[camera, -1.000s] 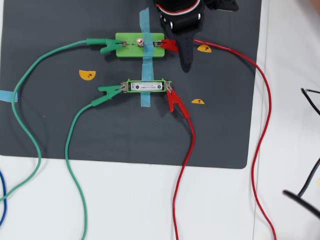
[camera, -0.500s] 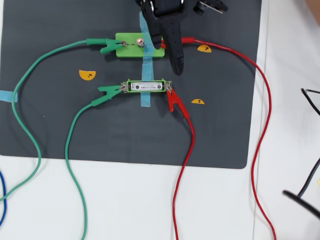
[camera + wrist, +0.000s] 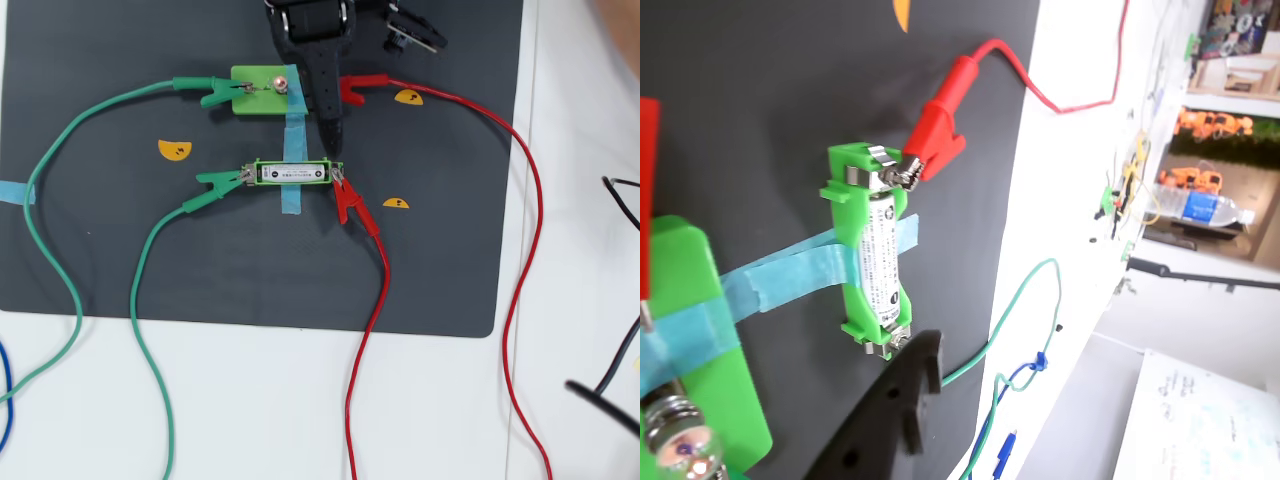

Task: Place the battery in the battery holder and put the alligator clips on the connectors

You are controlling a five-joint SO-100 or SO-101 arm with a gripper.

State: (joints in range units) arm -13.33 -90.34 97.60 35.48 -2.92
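Note:
The battery (image 3: pixel 292 173) lies inside the battery holder (image 3: pixel 258 172), which blue tape holds to the dark mat. A green alligator clip (image 3: pixel 220 182) grips the holder's left connector and a red clip (image 3: pixel 347 199) grips its right one. My gripper (image 3: pixel 331 146) points down from the top, its tip just above the holder's right end and holding nothing. In the wrist view the battery (image 3: pixel 880 250) sits in the holder (image 3: pixel 853 215), the red clip (image 3: pixel 936 140) bites the upper tab, and one black finger (image 3: pixel 890 410) hides the green clip below the lower tab. Only that finger shows.
A wider green block (image 3: pixel 255 92) with a small bulb (image 3: pixel 281 84) sits under my arm, with a green clip (image 3: pixel 215 92) and a red clip (image 3: pixel 352 88) on it. Long green and red wires trail off the mat (image 3: pixel 440 260). Yellow stickers (image 3: pixel 174 150) dot it.
My gripper has swung left and turned, so its tip moved from beside the upper red clip to just above the holder's right end. Clips, battery and wires have not moved.

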